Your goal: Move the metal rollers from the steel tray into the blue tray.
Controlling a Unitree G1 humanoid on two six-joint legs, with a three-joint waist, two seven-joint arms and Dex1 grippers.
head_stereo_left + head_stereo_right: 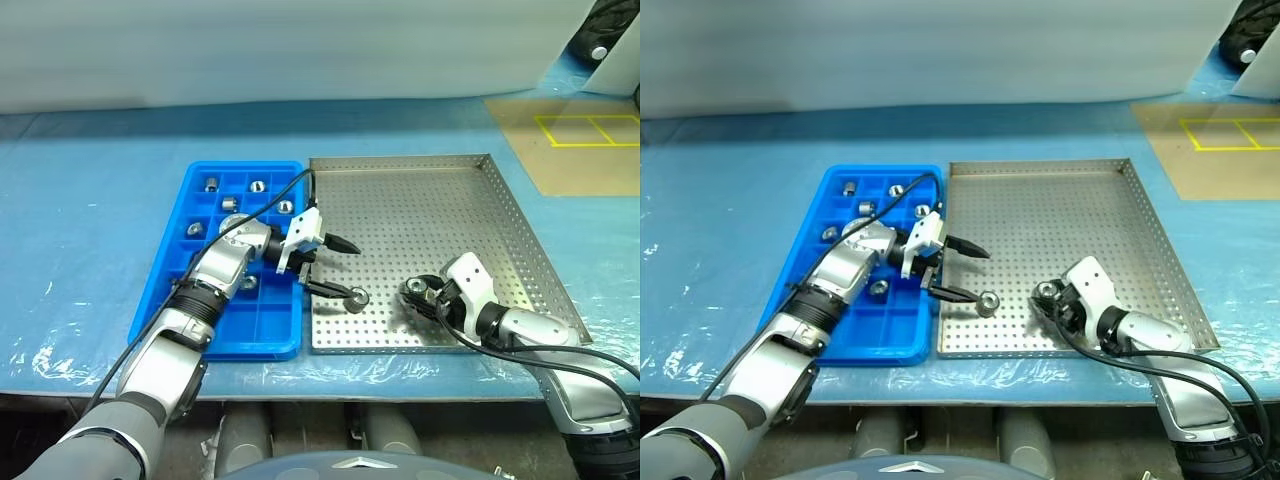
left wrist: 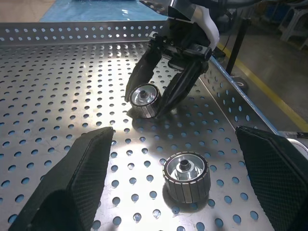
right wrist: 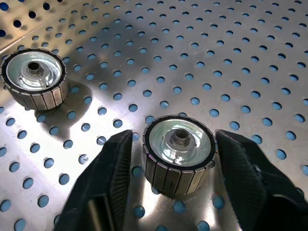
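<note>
silver rollers [image 3: 179, 156], perforated steel tray [image 1: 420, 200], blue grid tray [image 1: 215, 335], blk hand fingers [image 3: 108, 183]

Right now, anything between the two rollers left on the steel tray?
Nothing: bare perforated floor of the steel tray separates the free roller from the roller between the right gripper's jaws, clearest in the right wrist view.

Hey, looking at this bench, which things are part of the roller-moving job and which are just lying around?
Part of the job:
- metal rollers, two on the steel tray, others already in the blue one
- steel tray
- blue tray
- left gripper, open
- right gripper, fingers either side of a roller

Just lying about:
- blue table cover
- yellow floor marking
</note>
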